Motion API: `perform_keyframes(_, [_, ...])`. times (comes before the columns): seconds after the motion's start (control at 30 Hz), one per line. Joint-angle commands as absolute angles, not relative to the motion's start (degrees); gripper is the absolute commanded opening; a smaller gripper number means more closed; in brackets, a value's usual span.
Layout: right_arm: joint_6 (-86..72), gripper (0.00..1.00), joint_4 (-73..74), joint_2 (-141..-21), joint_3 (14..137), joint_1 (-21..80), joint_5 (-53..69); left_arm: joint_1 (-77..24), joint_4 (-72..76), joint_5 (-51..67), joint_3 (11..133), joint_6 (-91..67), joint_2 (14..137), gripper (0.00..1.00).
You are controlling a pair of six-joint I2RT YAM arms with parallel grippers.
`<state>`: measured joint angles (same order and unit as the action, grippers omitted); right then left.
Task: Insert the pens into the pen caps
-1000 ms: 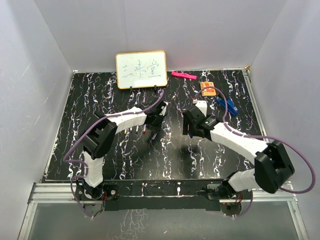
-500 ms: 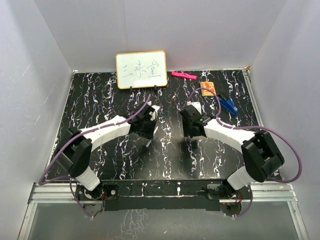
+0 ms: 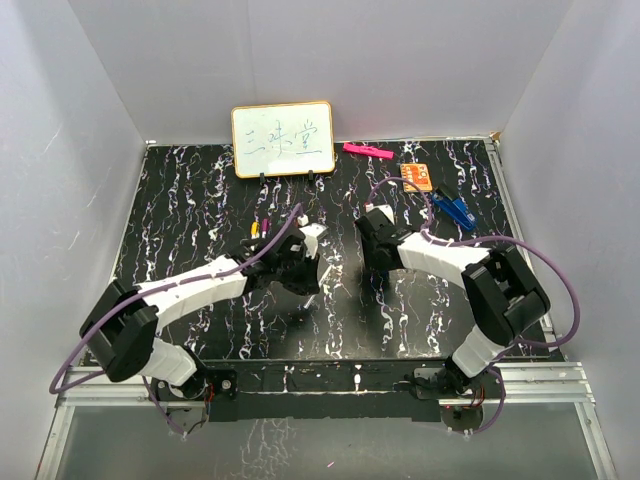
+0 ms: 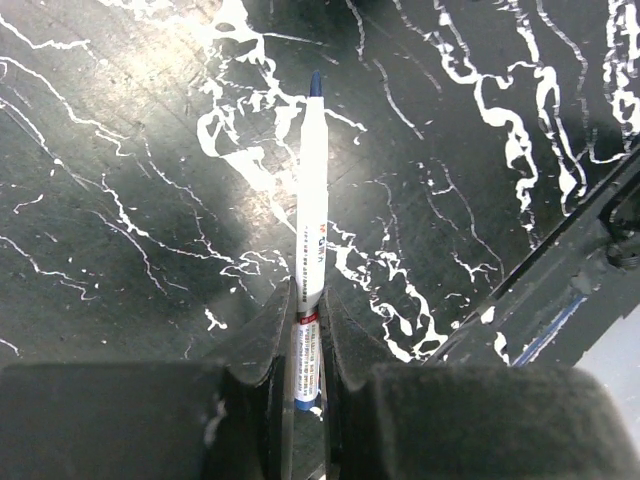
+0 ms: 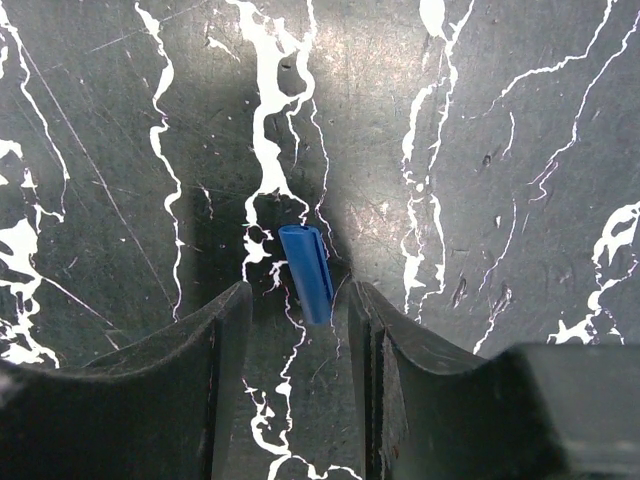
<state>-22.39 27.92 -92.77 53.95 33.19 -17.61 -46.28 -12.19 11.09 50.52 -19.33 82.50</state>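
In the left wrist view my left gripper [image 4: 308, 305] is shut on a pen [image 4: 312, 190]. The pen has a white barrel and its blue tip points away over the black marbled table. In the right wrist view a blue pen cap [image 5: 307, 272] lies flat on the table, its near end between my right gripper's [image 5: 298, 305] fingertips. Those jaws stand apart, with a gap on each side of the cap. From above, the left gripper [image 3: 312, 272] and right gripper [image 3: 378, 262] sit low near the table's middle, facing each other. Small coloured pieces [image 3: 258, 228] lie behind the left gripper, too small to tell apart.
A whiteboard [image 3: 283, 139] stands at the back of the table. A pink bar [image 3: 367, 151], an orange card [image 3: 417, 177] and a blue clip [image 3: 455, 210] lie at the back right. White walls close in the table on three sides.
The left arm has stretched out lower and toward the middle, still holding the pen. The right arm has swung back and left, and its jaws have narrowed around the blue cap.
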Motion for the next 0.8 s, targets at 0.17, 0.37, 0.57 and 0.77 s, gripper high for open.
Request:
perform_keyframes(0.17, [-21.2, 0.4, 23.0, -94.4, 56.0, 31.1, -15.5, -46.6, -1.7, 19.0, 45.6, -19.4, 74.7, 0.0])
perform_keyframes(0.37, [-21.5, 0.38, 22.9, -95.9, 55.8, 30.6, -13.7, -46.6, -0.3, 19.6, 44.7, -20.3, 74.4, 0.0])
perform_keyframes(0.57, [-22.2, 0.36, 22.8, -96.6, 54.6, 30.6, -12.8, -46.6, -0.4, 18.9, 45.0, -20.2, 74.7, 0.0])
perform_keyframes(0.77, [-24.6, 0.34, 25.8, -95.1, 53.5, 30.6, -11.8, -46.6, -0.6, 18.3, 45.0, -20.4, 74.6, 0.0])
